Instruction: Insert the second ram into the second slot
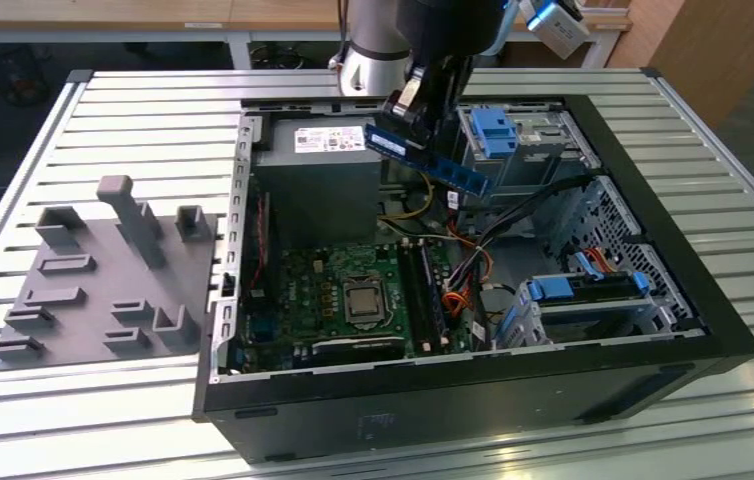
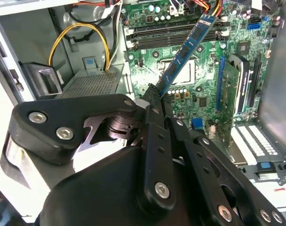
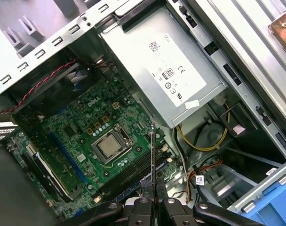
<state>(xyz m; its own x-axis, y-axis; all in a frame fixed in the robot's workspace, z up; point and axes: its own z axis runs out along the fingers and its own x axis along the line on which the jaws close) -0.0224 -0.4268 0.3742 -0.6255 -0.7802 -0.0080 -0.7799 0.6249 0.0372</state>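
Observation:
My gripper is shut on the middle of the second ram, a thin dark-blue stick held tilted in the air above the open computer case. In the second wrist view the ram slants away from the gripper over the green motherboard. The first wrist view shows the ram edge-on, rising from the gripper. The dark memory slots lie well below the stick beside the processor socket. The slots appear in both wrist views. I cannot tell which slot is the second.
The grey power supply fills the case's far corner. Blue drive-bay clips and a bundle of cables crowd the exterior view's right. A grey fixture plate with upright pegs lies outside the case on the slatted table.

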